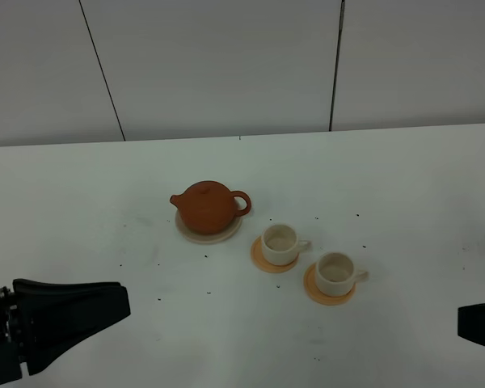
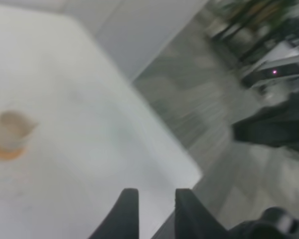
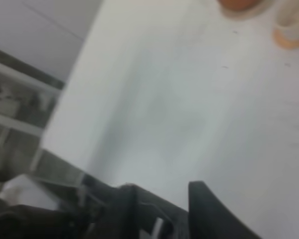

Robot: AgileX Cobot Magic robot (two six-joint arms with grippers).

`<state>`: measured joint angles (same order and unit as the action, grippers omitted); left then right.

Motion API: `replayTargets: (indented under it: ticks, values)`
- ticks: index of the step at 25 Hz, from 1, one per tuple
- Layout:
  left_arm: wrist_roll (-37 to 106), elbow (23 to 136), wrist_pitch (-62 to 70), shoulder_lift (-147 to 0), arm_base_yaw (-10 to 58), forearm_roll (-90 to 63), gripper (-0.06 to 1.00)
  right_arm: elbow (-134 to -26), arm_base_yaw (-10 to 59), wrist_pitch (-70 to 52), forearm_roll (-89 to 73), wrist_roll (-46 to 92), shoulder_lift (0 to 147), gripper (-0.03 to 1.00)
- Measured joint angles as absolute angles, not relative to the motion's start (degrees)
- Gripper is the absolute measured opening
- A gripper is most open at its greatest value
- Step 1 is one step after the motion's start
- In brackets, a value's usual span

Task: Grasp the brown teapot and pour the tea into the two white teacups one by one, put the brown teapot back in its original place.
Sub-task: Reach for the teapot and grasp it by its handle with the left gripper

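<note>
Exterior high: brown teapot (image 1: pixel 208 206) untouched on saucer (image 1: pixel 196 235), teacups (image 1: pixel 280 242) seemingly unfilled, well ahead of left end effector (image 2: pixel 157 209) and right end effector (image 3: pixel 162 199). Both released, empty.

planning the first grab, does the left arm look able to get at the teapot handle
Probably, but awkwardly: only bare table lies between the left arm and the teapot, yet its handle points away from that arm, toward the cups, so it must reach over.

Left coaster (image 1: pixel 272 268), right coaster (image 1: pixel 327 300), both orange; white table (image 1: pixel 404 186) (dark-speckled).
</note>
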<state>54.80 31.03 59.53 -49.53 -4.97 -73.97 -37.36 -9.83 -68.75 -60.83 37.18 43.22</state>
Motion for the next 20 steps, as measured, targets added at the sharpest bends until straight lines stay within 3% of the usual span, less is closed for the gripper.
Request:
replayTargets:
  ticks: [13, 20]
  values:
    - [43.0, 34.2, 59.5, -49.5, -5.0, -51.1, 0.25, -39.6, -9.8, -69.3, -25.5, 12.2, 21.5, 0.24]
    - [38.1, 34.2, 59.3, -48.9, -5.0, -42.2, 0.25, -39.6, -9.8, -69.7, -19.2, 9.4, 10.7, 0.24]
